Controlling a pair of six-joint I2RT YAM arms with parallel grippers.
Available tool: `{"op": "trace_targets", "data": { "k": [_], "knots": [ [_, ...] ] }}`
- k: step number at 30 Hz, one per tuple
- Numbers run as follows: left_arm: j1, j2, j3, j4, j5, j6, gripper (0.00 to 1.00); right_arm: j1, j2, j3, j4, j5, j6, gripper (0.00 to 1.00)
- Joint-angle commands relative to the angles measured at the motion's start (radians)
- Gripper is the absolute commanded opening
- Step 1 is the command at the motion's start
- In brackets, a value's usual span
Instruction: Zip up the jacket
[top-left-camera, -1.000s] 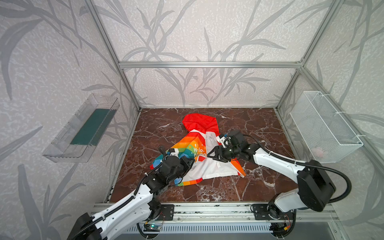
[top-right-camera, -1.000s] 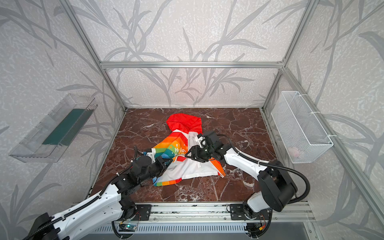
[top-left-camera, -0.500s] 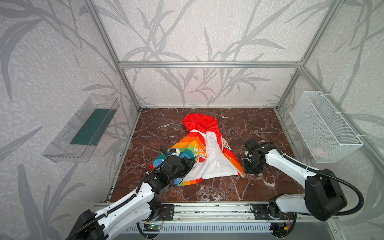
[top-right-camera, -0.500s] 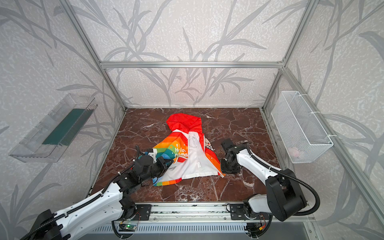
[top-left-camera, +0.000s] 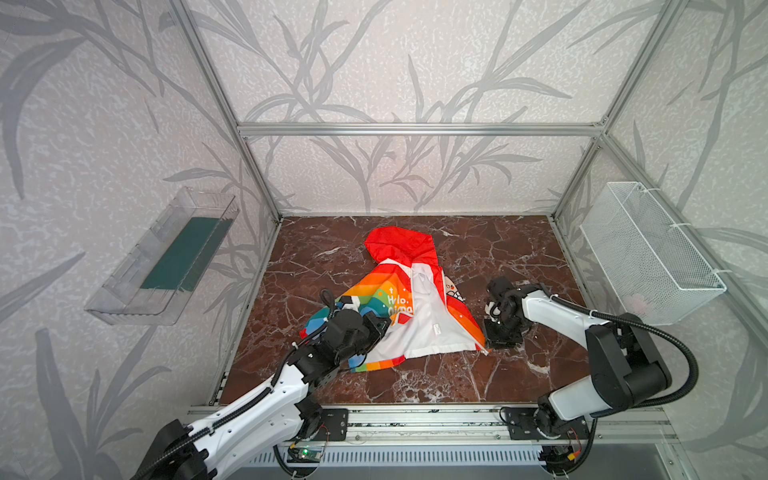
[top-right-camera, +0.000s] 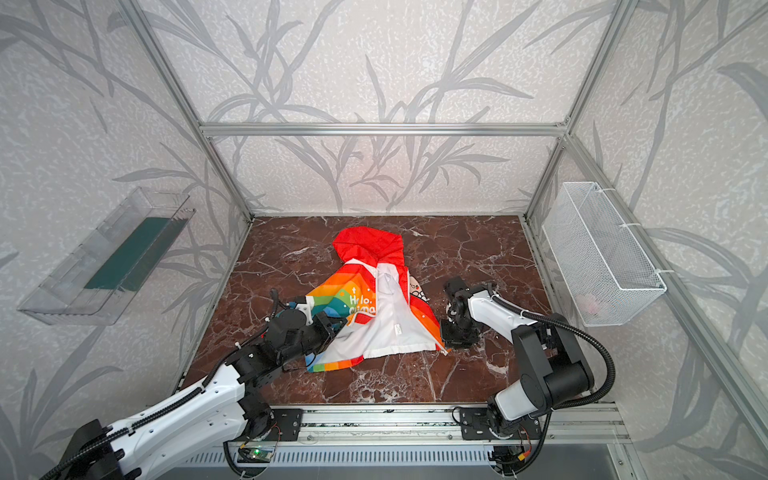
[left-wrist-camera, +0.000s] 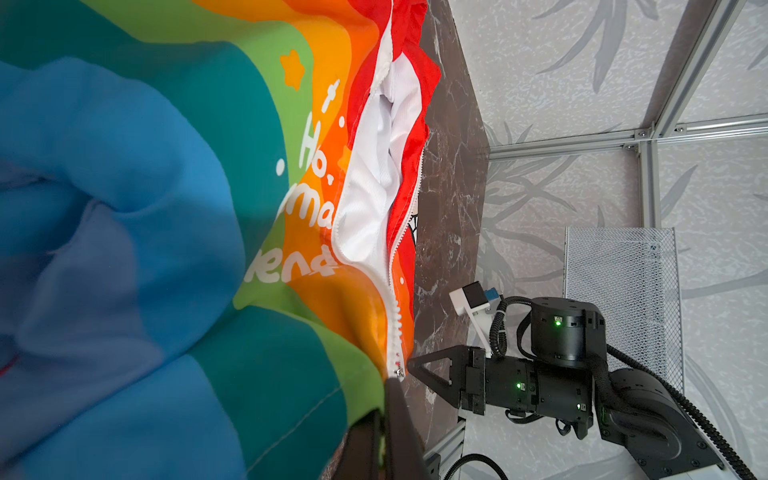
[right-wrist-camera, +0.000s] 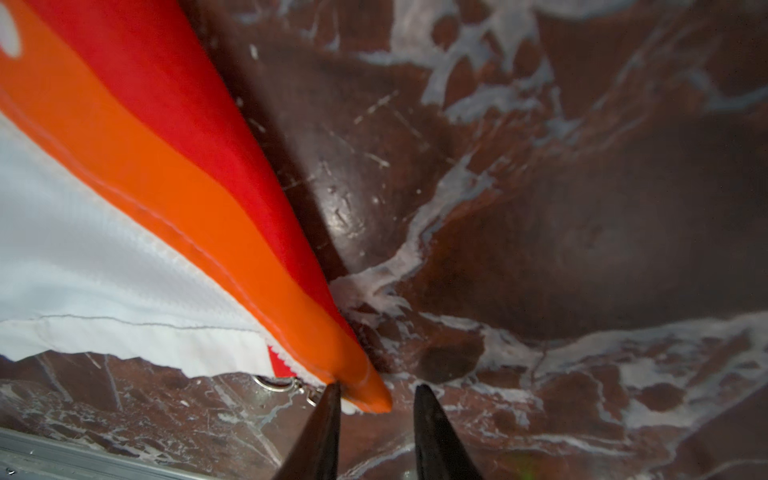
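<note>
One jacket (top-left-camera: 407, 307) lies near the middle of the counter (top-left-camera: 523, 249). Its hood (top-left-camera: 399, 245) points toward the back wall, and the front is open so that the white lining (top-left-camera: 428, 332) is exposed. Two tools are at work.

The left tool (left-wrist-camera: 388, 399) is clenched on the jacket's fabric at the striped side. This hold is judged to anchor the garment so that the zipper can be joined and drawn closed.

The right tool (right-wrist-camera: 377, 390) is set low at the opposite hem corner, jaws parted and nothing clamped yet. The orange corner tip lies between them, against one finger. This placement is judged to prepare a grasp beside the one zipper pull (right-wrist-camera: 282, 382), which rests on the counter just beside that corner.

One clear bin (top-left-camera: 166, 266) and one wire basket (top-left-camera: 648, 253) are mounted on the side walls, well apart from the work. The zipper is not yet closed.
</note>
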Motion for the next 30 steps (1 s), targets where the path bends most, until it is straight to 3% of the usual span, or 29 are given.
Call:
{"op": "trace_targets", "data": {
  "k": [1,8,14,19,23,30],
  "knots": [
    [0.004,-0.006,0.027,-0.009,-0.011,0.005,0.0,-0.003,0.011,0.011,0.016,-0.047,-0.014,0.32],
    [0.005,0.008,0.036,-0.012,-0.01,0.009,0.0,-0.003,0.053,-0.002,0.047,-0.073,-0.013,0.25],
    [0.005,0.019,0.057,-0.013,-0.009,0.019,0.0,-0.003,0.018,-0.009,0.054,-0.084,-0.016,0.0],
    [0.004,0.057,0.094,0.031,0.004,0.055,0.0,-0.003,-0.114,-0.017,0.113,-0.248,-0.009,0.0],
    [0.01,0.092,0.11,0.118,-0.011,0.096,0.0,-0.003,-0.238,-0.068,0.282,-0.383,0.069,0.0],
    [0.054,0.155,0.192,0.116,0.055,0.205,0.0,0.022,-0.403,-0.266,0.846,-0.426,0.323,0.0]
  ]
}}
